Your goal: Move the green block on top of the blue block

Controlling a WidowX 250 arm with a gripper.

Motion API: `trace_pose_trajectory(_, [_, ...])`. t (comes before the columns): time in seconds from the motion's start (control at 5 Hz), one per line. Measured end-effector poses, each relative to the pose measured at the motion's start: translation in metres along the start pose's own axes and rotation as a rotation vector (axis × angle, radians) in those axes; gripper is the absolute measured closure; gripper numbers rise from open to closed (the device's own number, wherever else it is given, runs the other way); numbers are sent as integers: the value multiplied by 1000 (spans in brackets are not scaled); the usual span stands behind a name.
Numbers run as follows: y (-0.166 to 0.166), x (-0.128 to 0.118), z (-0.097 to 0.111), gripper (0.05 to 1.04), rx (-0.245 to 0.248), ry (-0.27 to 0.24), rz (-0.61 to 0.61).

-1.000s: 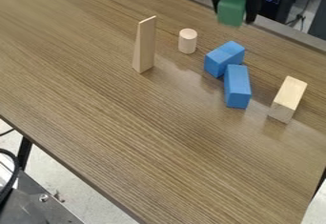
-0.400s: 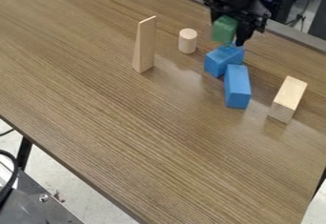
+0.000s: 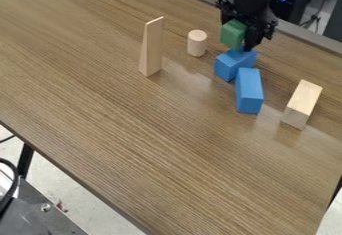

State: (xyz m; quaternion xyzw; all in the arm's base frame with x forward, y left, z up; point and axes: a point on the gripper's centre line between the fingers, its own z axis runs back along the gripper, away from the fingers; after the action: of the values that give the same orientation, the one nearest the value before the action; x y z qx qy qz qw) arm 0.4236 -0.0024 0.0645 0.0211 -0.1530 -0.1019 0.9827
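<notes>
At the upper right of the camera view, the black gripper [image 3: 240, 35] is shut on the green block [image 3: 232, 33]. The green block hangs at the rear part of the angled blue block [image 3: 230, 65], low over its top; whether they touch I cannot tell. A second blue block [image 3: 249, 91] lies just in front, its back end against or very near the first one. The gripper partly covers the far end of the angled blue block.
A pale wooden cylinder [image 3: 197, 43] stands left of the blue blocks, with a tall wooden wedge [image 3: 152, 47] upright farther left. To the right lies a wooden block [image 3: 302, 104]. The brown table [image 3: 147, 144] stretches toward the front.
The gripper has come down from the table's back edge with the green block in it, to just over the angled blue block. The blue and wooden pieces have stayed put.
</notes>
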Motion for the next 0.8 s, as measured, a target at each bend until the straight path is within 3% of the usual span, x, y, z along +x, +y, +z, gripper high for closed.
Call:
trace_pose_trajectory(0.2, [4, -2, -2, 473, 14, -2, -16])
trace_pose_trajectory(0.8, [0, -14, -5, 473, -25, 13, -32])
